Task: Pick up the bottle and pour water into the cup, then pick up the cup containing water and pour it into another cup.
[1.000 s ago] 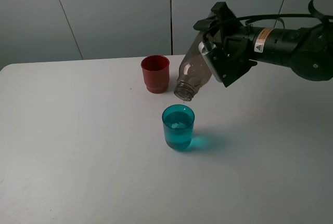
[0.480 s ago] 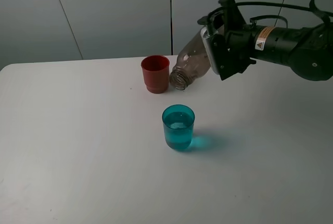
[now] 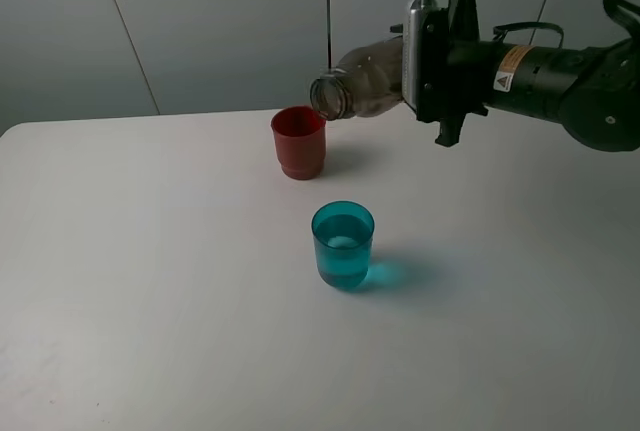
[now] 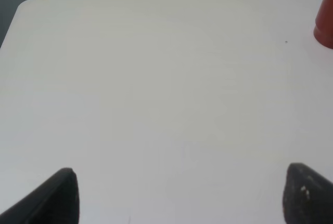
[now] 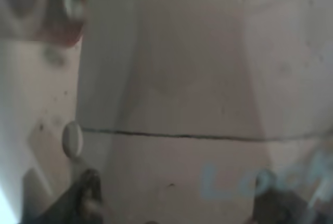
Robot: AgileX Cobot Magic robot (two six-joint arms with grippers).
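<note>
My right gripper (image 3: 418, 51) is shut on the smoky grey-brown bottle (image 3: 362, 83), held nearly level in the air with its open neck pointing left, above and just right of the red cup (image 3: 298, 141). The bottle (image 5: 182, 94) fills the right wrist view. The teal tumbler (image 3: 342, 244) stands upright on the white table (image 3: 150, 281) with water in it, in front of the red cup. My left gripper (image 4: 179, 195) is open over bare table; an edge of the red cup (image 4: 325, 21) shows in the left wrist view.
Grey wall panels (image 3: 220, 26) stand behind the table's far edge. The left arm is out of the exterior view.
The bottle has lifted away from above the teal tumbler and swung up from a downward pouring tilt to nearly level. The cups have not moved.
</note>
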